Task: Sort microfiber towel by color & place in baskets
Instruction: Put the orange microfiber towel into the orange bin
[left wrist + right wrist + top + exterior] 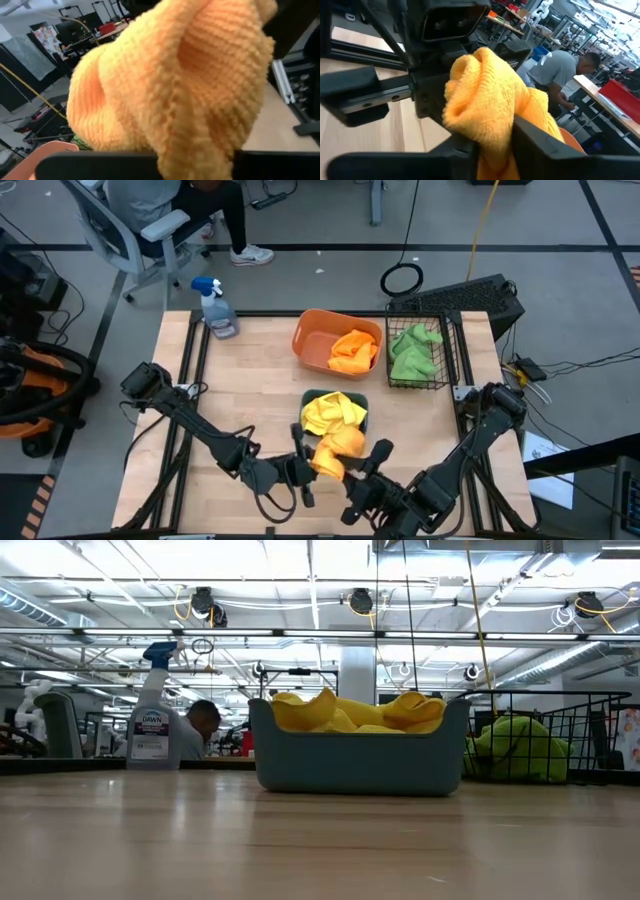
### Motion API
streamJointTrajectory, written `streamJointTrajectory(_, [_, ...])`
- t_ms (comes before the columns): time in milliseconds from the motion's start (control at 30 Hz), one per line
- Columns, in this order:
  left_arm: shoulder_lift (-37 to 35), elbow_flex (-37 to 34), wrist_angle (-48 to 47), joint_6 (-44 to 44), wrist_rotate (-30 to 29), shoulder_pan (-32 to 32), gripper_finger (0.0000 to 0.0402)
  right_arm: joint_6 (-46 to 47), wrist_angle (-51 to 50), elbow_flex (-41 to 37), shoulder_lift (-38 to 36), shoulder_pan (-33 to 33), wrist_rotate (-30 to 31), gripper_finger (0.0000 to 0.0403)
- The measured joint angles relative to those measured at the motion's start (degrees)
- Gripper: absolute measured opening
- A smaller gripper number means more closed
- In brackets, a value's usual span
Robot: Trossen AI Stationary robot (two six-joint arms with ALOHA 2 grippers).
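An orange towel [335, 450] is up off the table near its near edge, just in front of the teal tray [361, 402], which holds yellow towels [330, 412]. My left gripper [306, 472] is shut on the towel from its left and my right gripper [358, 476] from its right. The orange tub [312, 336] holds another orange towel [352, 352]. Green towels [412, 352] lie in the black wire basket [450, 330]. The low view shows the tray [360, 762] and basket [590, 730], but neither gripper. My left gripper pinches a bunched fold of the orange towel [197, 160] between its two fingers [100, 167], coming level from the table's left. The rest of the towel bulges out beyond the fingers, clear of the table. My right gripper pinches the other side of the same towel [495, 150] between its fingers [545, 142], coming from the table's right and near side. The cloth stands bunched above the fingers, with the left gripper right behind it.
A clear spray bottle [216, 308] with a blue nozzle stands at the table's far left corner. Bare wood [230, 390] lies left of the tray. A person [565, 70] sits beyond the table's far edge.
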Motion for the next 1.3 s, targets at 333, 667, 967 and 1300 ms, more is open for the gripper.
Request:
streamJointTrajectory(333, [-1.11,0.00,-5.86,5.25,-3.03,2.04,0.0012,13.66,-14.21,-0.02,0.00,2.61,-4.99,0.0184])
streamJointTrajectory(667, [-3.79,0.00,-14.04,2.46,1.35,10.39,0.0011,29.50,-29.96,-0.04,0.02,6.02,-10.59,0.0175])
streamJointTrajectory(967, [-5.20,0.02,-18.47,-0.59,14.08,22.19,0.0013,29.83,-30.63,-0.04,0.02,9.51,-15.26,0.0153])
streamJointTrajectory(1300, [-6.78,0.07,-22.31,-2.20,29.74,41.25,0.0015,30.55,-30.62,-0.04,0.04,13.28,-12.71,0.0148])
